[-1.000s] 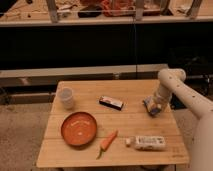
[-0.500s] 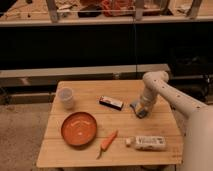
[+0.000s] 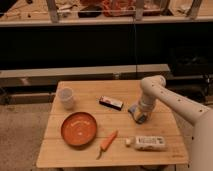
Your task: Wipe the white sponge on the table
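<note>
The white sponge (image 3: pixel 135 111) is a small pale bluish block with a yellowish side. It rests on the light wooden table (image 3: pixel 117 123), right of centre. My gripper (image 3: pixel 139 115) points down from the right and is part open around the sponge, pressing it onto the planks. My white arm (image 3: pixel 170 100) reaches in from the right edge, and the gripper hides part of the sponge.
A white cup (image 3: pixel 66 97) stands at the back left. A flat black-and-white bar (image 3: pixel 110 103) lies just left of the gripper. An orange plate (image 3: pixel 78 128) and a carrot (image 3: pixel 107 141) sit at the front. A long white labelled bottle (image 3: pixel 150 143) lies at the front right.
My gripper has slid the sponge across the table to the left and a little toward the front. The other objects have not moved.
</note>
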### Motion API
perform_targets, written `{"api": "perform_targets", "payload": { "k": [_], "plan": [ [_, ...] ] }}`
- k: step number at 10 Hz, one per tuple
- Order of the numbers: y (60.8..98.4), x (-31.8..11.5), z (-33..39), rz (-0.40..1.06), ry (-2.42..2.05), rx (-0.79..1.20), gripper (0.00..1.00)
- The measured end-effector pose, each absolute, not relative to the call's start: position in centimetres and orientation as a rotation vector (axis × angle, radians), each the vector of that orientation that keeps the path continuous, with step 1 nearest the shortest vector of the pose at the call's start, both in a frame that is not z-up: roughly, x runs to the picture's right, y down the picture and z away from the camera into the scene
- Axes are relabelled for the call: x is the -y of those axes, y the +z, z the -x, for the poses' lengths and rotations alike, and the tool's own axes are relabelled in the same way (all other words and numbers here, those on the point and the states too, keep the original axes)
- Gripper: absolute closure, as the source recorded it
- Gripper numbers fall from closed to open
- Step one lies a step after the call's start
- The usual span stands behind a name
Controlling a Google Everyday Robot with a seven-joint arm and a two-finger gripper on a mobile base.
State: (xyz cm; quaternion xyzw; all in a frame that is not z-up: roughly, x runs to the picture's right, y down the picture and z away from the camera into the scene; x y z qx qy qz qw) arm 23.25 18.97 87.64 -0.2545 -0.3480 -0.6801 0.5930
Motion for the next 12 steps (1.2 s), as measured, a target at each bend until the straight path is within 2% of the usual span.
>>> {"api": "perform_targets", "payload": {
  "k": [3,8,12],
  "plan": [
    [86.5,-19.6,-24.7,0.587,-1.581,0.799,0.62],
    [80.4,-21.9,-34.0,0.570,-1.499,0.743,0.62],
    [80.9,-20.4,-37.7,0.544,-1.380,0.674,0.62]
  ]
}}
